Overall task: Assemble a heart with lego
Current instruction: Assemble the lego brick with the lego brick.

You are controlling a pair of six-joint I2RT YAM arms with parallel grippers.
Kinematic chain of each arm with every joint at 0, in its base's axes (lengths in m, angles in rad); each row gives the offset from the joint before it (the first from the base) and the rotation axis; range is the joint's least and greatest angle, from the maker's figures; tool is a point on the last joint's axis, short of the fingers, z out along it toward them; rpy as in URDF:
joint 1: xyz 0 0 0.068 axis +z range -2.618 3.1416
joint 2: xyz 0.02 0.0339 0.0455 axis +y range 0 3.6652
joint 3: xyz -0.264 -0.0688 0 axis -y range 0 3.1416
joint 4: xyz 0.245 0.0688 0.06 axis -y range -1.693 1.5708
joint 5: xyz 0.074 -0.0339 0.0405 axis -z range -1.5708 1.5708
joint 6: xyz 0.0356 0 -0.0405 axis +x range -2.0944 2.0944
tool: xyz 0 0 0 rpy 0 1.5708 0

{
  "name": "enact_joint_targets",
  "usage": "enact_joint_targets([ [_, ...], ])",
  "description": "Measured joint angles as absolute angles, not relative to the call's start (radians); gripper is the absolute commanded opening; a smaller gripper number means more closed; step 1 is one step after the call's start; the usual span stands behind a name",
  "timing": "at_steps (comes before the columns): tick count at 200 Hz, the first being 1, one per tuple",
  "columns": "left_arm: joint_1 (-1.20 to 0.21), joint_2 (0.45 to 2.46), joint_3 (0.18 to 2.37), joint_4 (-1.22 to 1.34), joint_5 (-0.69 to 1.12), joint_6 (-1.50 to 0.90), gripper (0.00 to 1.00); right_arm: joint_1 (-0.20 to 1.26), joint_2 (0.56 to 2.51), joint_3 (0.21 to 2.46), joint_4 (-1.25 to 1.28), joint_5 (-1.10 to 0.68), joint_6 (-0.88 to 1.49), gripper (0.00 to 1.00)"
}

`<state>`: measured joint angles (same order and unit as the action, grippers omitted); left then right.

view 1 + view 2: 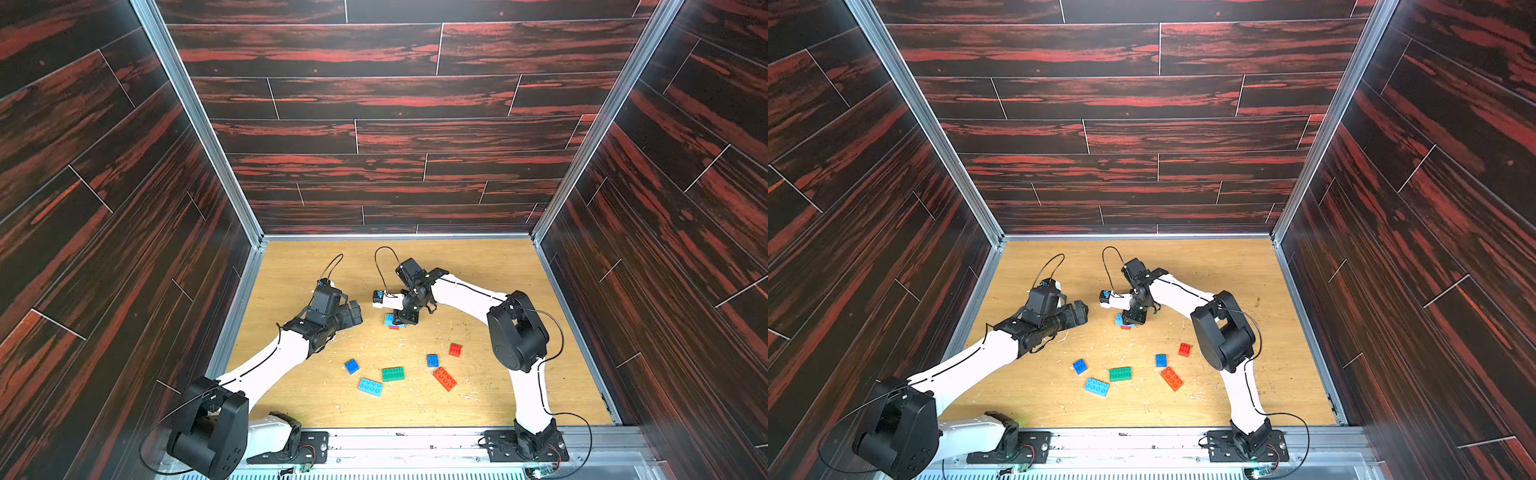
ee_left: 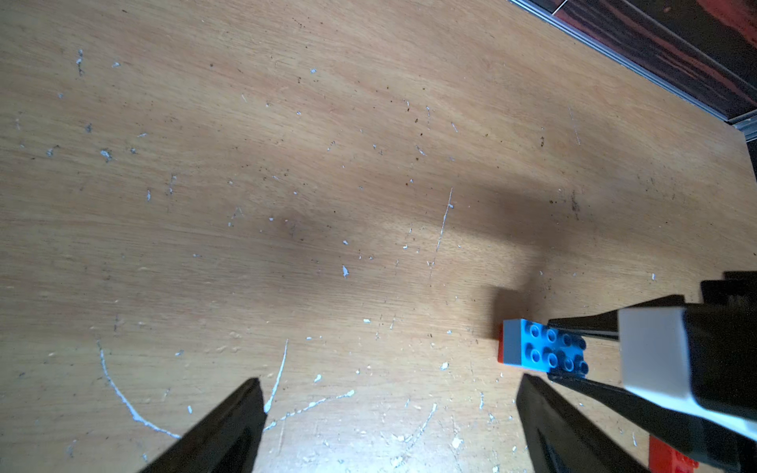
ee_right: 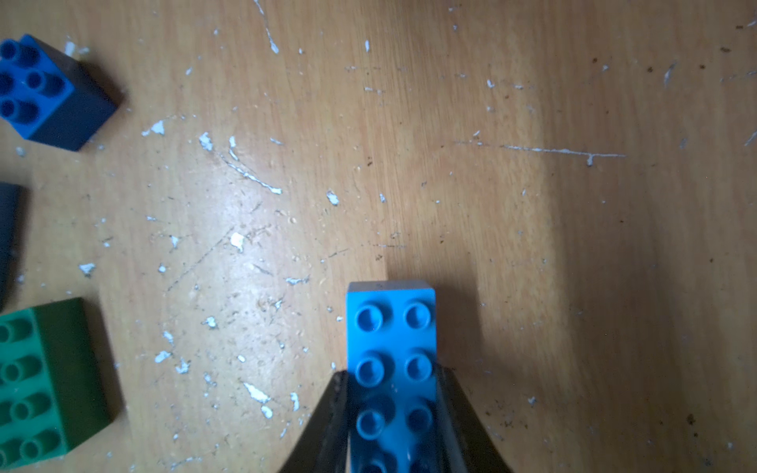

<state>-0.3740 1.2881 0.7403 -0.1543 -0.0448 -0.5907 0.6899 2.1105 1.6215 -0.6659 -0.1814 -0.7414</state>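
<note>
Pushing the light-blue brick (image 3: pixel 391 327) straight down onto the red brick (image 2: pixel 500 353) under it, mid table (image 1: pixel 478 266), seems the trick, with the right hand (image 3: pixel 393 374) pinching its long sides squarely and the left hand (image 2: pixel 389 379) wide open nearby.

In both top views the right end effector (image 1: pixel 405 319) covers most of the blue brick (image 1: pixel 388 319). Only a red sliver (image 1: pixel 394 328) shows beneath it, too small to tell its shape. In the right wrist view the brick's gripped end runs off the edge. Off to the end effector's side, the green brick (image 3: pixel 37 381) is cut by the edge, and a dark shape (image 3: pixel 8 233) is too cropped to name. In the left wrist view a red piece (image 2: pixel 672 460) behind the end effector is mostly hidden.
</note>
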Motion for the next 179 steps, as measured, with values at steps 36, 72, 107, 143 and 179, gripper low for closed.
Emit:
enact_joint_targets([
  [36,-0.374,1.287,0.736,-0.156,-0.044,-0.591,1.00,0.691,2.106,1.598,-0.642,-0.179,-0.730,0.00],
  [72,-0.374,1.287,0.728,-0.156,-0.044,-0.591,1.00,0.711,2.097,1.579,-0.622,-0.144,-0.708,0.00],
  [107,-0.373,1.287,0.720,-0.154,-0.044,-0.591,1.00,0.730,2.081,1.546,-0.583,-0.100,-0.692,0.00],
  [143,-0.373,1.287,0.720,-0.151,-0.044,-0.591,1.00,0.734,2.143,1.652,-0.648,-0.089,-0.687,0.00],
  [179,-0.373,1.287,0.718,-0.149,-0.045,-0.591,1.00,0.735,2.126,1.632,-0.624,-0.102,-0.643,0.35],
])
